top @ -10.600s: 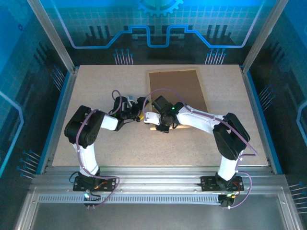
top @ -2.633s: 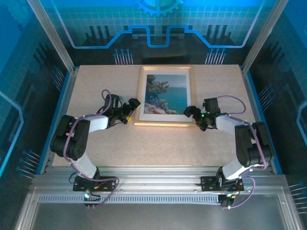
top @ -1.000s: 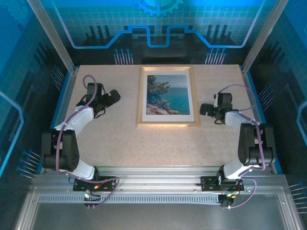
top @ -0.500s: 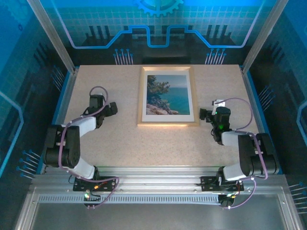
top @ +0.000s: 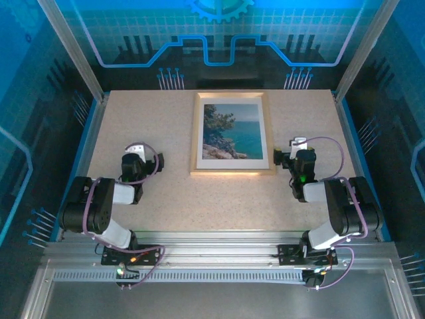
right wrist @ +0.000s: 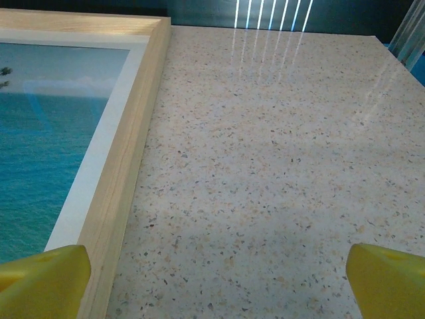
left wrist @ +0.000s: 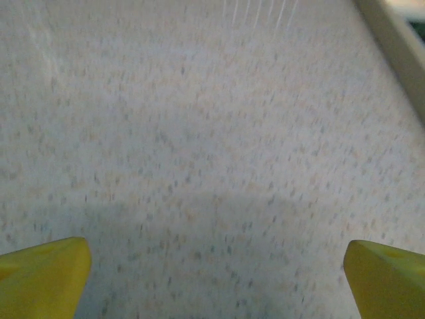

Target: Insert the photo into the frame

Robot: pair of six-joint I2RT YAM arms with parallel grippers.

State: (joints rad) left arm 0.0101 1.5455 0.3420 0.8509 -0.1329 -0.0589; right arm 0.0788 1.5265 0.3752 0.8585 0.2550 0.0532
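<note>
while photo point(top: 232, 131) lies framed, both arms point(top: 109, 196) point(top: 332, 196) folded low

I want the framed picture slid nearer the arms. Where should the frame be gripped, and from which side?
The frame lies flat, photo face up, so only its thin wooden rails offer an edge. Probably pinch the right rail near its near corner, coming low from the right, beside the open right gripper.

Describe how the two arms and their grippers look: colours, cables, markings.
The left arm and right arm have black joint housings and white links, with thin purple cables looping along them. A small green light glows near the right arm's wrist. The left gripper and right gripper carry yellow fingertips.
</note>
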